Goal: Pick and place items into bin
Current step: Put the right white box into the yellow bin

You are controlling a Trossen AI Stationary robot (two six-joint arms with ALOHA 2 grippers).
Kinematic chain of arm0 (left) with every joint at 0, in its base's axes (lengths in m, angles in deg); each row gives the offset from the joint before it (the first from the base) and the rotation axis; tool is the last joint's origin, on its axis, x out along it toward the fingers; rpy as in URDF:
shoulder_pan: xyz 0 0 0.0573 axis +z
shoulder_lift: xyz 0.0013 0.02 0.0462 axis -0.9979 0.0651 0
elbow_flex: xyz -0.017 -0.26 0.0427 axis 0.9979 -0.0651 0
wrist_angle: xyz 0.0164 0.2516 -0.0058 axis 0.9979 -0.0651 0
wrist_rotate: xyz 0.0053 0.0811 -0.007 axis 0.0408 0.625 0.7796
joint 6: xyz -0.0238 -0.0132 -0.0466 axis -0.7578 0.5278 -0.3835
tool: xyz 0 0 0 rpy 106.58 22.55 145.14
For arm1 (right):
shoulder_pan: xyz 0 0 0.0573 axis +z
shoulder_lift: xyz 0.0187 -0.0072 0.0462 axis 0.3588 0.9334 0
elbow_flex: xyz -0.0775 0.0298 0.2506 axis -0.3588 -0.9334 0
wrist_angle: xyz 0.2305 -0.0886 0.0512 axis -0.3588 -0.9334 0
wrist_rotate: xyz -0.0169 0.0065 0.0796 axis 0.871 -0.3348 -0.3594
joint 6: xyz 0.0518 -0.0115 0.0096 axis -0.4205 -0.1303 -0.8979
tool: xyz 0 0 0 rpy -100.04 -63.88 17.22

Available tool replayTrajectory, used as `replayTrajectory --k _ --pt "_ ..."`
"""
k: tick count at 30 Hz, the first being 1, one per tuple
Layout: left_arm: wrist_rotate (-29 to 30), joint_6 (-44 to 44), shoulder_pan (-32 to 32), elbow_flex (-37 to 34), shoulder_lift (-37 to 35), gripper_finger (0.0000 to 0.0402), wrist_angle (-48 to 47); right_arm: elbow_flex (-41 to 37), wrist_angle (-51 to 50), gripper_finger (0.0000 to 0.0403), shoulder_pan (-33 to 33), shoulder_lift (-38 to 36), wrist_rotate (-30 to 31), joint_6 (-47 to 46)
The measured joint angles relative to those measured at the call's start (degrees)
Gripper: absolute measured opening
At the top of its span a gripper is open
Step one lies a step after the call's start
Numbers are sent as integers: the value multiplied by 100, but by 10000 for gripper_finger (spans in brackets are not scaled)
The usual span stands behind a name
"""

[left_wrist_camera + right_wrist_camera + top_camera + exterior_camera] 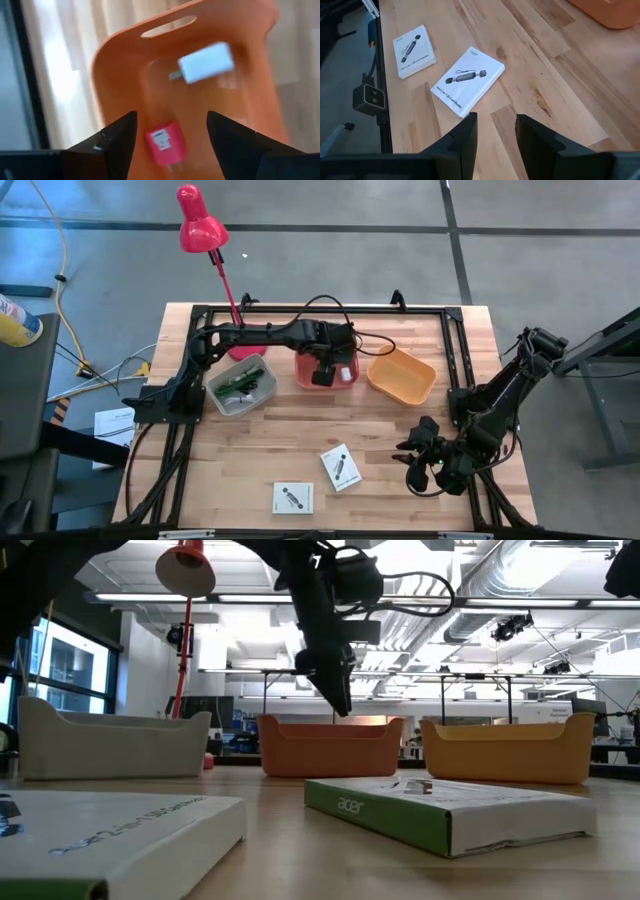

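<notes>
Over the middle bin of three at the far side of the bench (250,460), the left tool (323,373) hangs with its fingers (117,137) spread apart and nothing between them. This bin is the red-orange bin (326,370); the left wrist view looks down into it and shows a white plug-in charger (206,62) lying on its floor near the slotted handle, and a pink charger (165,144) lying apart from it, just below the gap between the open fingers. In the low view the left tool's tip points down above the bin's rim.

To the left of that bin, in the high view, stands a grey bin (241,385) holding green and dark items too small to name. To the right stands a yellow-orange bin (401,375). A red desk lamp (200,225) rises from behind the grey bin.

At the near side of the bench lie two white boxes printed with a dark adapter: one white box (341,467) turned at an angle, and the other white box (293,498) nearer the front edge and well apart from the bins. They do not touch each other.

The right tool (425,460) waits raised at the near right of the bench, its fingers (465,137) part-way apart and empty, pointing toward the angled box.
</notes>
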Motion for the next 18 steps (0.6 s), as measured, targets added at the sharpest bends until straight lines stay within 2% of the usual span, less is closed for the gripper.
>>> replayTrajectory --k 3,11,18 --pt "-317 -65 -26 114 0 226 -208 0 0 124 0 0 -14 -7" --pt "-529 -60 -454 799 0 199 -1007 -1 -105 124 0 0 -39 45" --pt "-771 -216 -1456 1456 -5 180 -1919 -1 -272 124 0 0 -132 137"
